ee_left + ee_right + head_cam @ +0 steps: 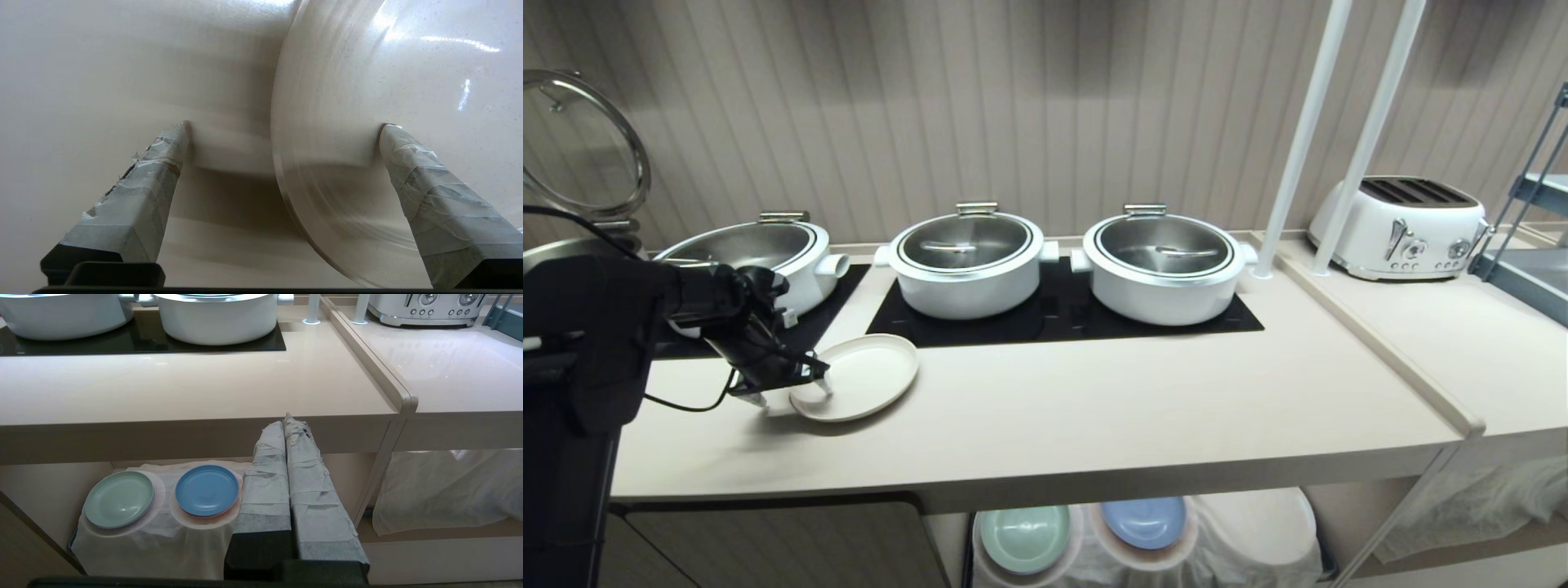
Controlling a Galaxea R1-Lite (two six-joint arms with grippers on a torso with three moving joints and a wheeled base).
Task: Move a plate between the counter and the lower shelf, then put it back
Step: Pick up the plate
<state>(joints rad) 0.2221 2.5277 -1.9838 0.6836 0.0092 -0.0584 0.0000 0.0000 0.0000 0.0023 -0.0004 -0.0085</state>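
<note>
Round matte cream plate (862,376) on smooth beige counter (1094,408), left claw (792,392) wide astride its rim

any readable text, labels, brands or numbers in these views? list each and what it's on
None readable.
Toaster: knobs and levers show, any markings too small to read.
Three pots, cream plate, counter, green plate and blue plate: no print.
</note>
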